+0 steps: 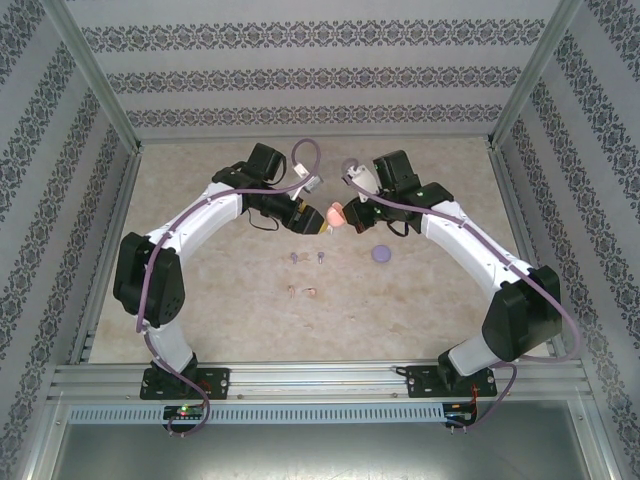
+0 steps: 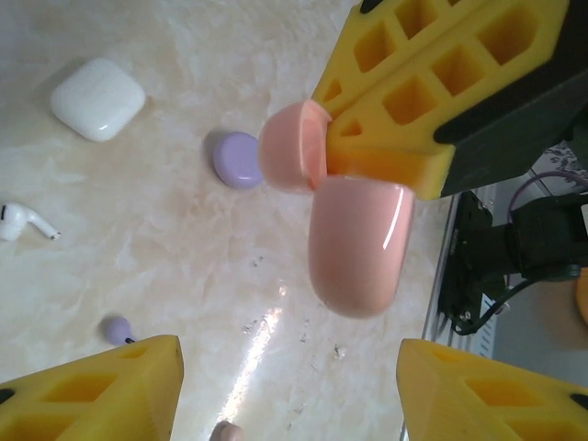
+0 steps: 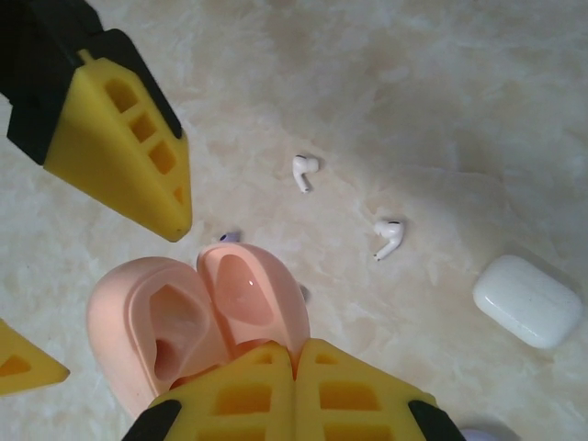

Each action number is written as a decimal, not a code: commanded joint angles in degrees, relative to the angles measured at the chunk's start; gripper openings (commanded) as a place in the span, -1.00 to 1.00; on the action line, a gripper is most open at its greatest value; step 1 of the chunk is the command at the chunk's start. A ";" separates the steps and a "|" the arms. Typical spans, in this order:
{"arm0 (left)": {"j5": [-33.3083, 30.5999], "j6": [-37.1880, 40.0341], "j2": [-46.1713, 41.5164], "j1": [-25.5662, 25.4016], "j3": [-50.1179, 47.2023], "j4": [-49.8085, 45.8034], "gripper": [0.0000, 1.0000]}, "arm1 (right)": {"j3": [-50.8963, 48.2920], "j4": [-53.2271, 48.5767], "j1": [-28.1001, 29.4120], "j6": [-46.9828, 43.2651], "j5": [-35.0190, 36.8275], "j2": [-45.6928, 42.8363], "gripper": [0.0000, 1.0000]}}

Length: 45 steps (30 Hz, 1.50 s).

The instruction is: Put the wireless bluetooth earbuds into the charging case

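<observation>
A pink charging case (image 3: 175, 322) hangs open above the table, and my right gripper (image 3: 295, 366) is shut on its lid edge. The one socket that shows is hollow. From the left wrist view the same pink case (image 2: 358, 243) hangs below the right fingers (image 2: 404, 83). My left gripper (image 2: 289, 386) stands open just in front of it, nothing between its fingers. From above, the left gripper (image 1: 322, 225) and right gripper (image 1: 348, 208) meet at the pink case (image 1: 337, 213). Two white earbuds (image 3: 304, 170) (image 3: 390, 235) lie on the table. A purple earbud (image 2: 117, 328) lies near the left fingers.
A white case (image 3: 527, 300) and a purple case (image 1: 380, 254) lie shut on the marble table top (image 1: 440, 300). Two purple earbuds (image 1: 293, 258) (image 1: 320, 257) and two pink earbuds (image 1: 291, 291) (image 1: 312, 291) lie nearer the arm bases. Patterned walls enclose three sides.
</observation>
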 commanded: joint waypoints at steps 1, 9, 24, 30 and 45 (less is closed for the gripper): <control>3.94 2.61 0.22 0.49 2.31 -2.25 0.24 | 2.01 -2.28 0.98 -2.95 0.13 0.27 -1.00; 7.79 1.19 0.48 0.52 1.76 0.05 0.19 | 2.10 -1.11 1.59 -2.02 -2.06 0.37 -1.00; 11.14 0.42 2.51 -0.38 3.30 0.75 0.06 | 2.62 -0.23 1.95 -1.10 -3.84 0.51 -1.00; 11.58 0.21 2.67 -0.51 3.37 1.09 0.03 | 2.54 -0.05 1.95 -1.11 -4.24 0.69 -1.00; 13.60 -0.15 3.02 -0.51 3.90 1.48 -0.23 | 2.45 0.38 2.04 -0.84 -4.17 1.17 -1.00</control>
